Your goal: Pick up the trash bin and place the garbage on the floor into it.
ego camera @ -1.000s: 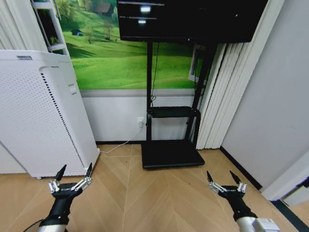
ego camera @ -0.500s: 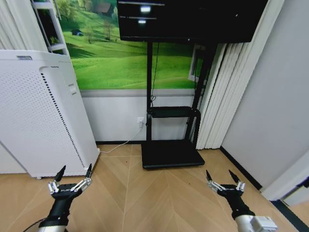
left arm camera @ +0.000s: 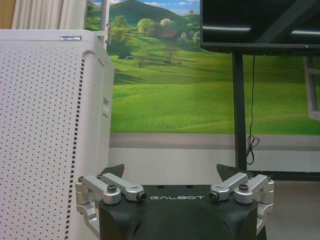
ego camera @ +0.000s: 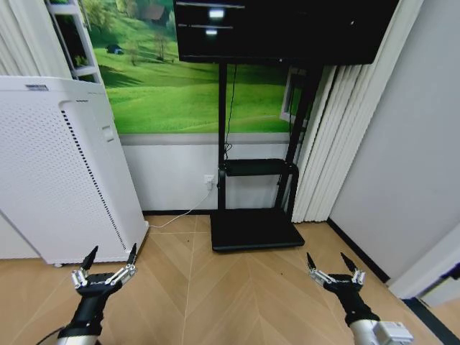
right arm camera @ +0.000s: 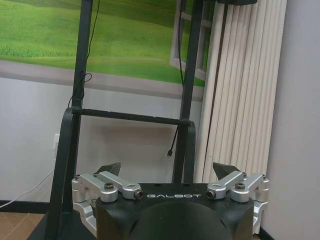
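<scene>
The trash bin and the garbage are out of view. Both arms hover well above the floor (ego camera: 237, 287), a tan chevron parquet. My left gripper (ego camera: 108, 257) is at the lower left, open, with nothing between its fingers. At the lower right my right gripper (ego camera: 329, 264) is open too and holds nothing. The left wrist view has the left gripper (left arm camera: 172, 172) facing the white appliance and the green wall picture. In the right wrist view the right gripper (right arm camera: 168, 169) faces the black stand and the white curtain.
A tall white perforated appliance (ego camera: 57, 172) stands at the left. A black TV stand (ego camera: 255, 226) with a screen above is straight ahead against the wall. White curtains (ego camera: 334, 136) and a grey wall close off the right side.
The right gripper has shifted very slightly to the left. Everything else stays as it was.
</scene>
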